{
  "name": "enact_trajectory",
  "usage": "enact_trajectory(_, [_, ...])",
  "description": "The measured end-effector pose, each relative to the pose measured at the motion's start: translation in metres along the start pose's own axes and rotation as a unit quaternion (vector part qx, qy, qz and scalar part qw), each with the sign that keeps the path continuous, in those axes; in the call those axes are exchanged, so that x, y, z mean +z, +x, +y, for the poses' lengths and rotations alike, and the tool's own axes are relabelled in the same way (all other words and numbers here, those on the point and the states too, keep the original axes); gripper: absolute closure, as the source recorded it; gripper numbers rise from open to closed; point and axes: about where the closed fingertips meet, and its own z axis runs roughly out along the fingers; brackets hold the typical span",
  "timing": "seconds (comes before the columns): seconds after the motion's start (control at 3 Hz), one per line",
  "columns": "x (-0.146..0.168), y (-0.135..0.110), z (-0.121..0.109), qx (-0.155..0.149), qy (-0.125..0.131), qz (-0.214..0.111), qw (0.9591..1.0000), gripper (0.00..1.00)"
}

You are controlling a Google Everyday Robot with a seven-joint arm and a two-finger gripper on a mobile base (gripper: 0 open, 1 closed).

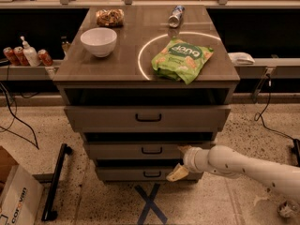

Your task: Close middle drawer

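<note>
Gripper (182, 162) sits low at the front of the cabinet (126, 60), on the right, with my arm (243, 165) reaching in from the right edge of the view. Its fingers (177, 173) look spread and hold nothing. The upper tip is against the right end of the middle drawer (117, 151), well to the right of the handle (151, 150), and the lower tip hangs in front of the lowest drawer (122, 174).

The middle drawer sits second of three, below the wider top drawer (103, 118). I judge the job well along but not finished. A dark strip of interior shows above the drawer's front, so I read it as standing a little proud of the cabinet. The gap is narrow, and the front stands much less far out than the top drawer, which is plainly pulled out.

What is left, as I see it, is a last straight push inward until the front comes flush, then backing the arm off. The contact is off to one side, so I would watch for the drawer skewing on its runners.

On top, a bowl (98, 41), a green bag (182, 60) and a can (176, 15) are well clear of the work.
</note>
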Motion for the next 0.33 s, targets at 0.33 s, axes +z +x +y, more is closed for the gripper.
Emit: enact_trajectory(0.33, [0.0000, 0.0000, 0.0000, 0.000, 0.000, 0.000, 1.0000, 0.00])
